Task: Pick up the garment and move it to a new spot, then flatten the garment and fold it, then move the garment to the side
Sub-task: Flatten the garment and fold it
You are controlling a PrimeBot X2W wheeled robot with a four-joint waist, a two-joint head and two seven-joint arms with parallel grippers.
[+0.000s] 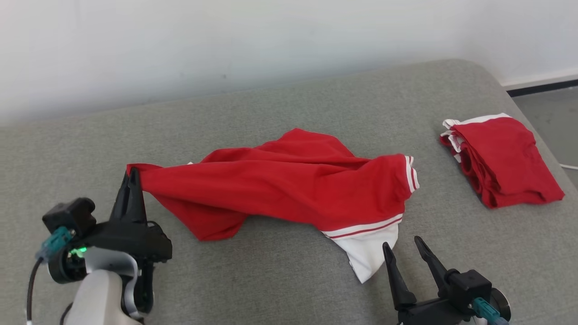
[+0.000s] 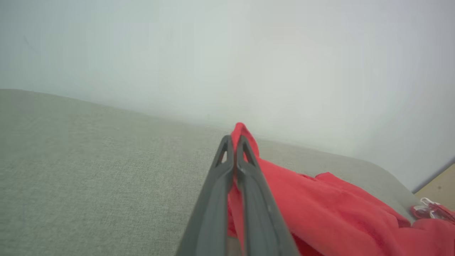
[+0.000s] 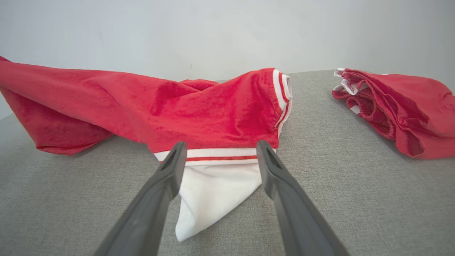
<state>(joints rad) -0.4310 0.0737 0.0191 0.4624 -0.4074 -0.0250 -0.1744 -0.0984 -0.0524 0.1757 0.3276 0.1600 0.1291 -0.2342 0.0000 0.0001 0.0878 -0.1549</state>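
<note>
Lying crumpled, the red garment (image 1: pixel 289 180) shows white-striped trim.

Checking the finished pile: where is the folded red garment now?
Head view: the folded red garment lies far right on the grey cushion, apart from the crumpled red garment and beyond the right claw.

A broad grey upholstered cushion (image 1: pixel 289 289) with a woven texture and a rounded far right corner spreads across the foreground. Behind it rises a plain white wall (image 1: pixel 226 40), softly and evenly lit, with no hard shadows. At the far right, a white skirting board (image 1: pixel 542 77) and a dark strip (image 1: pixel 542 87) run along the wall's foot above a grey floor (image 1: pixel 548 113), where a thin white cable (image 1: pixel 570 166) lies.
</note>
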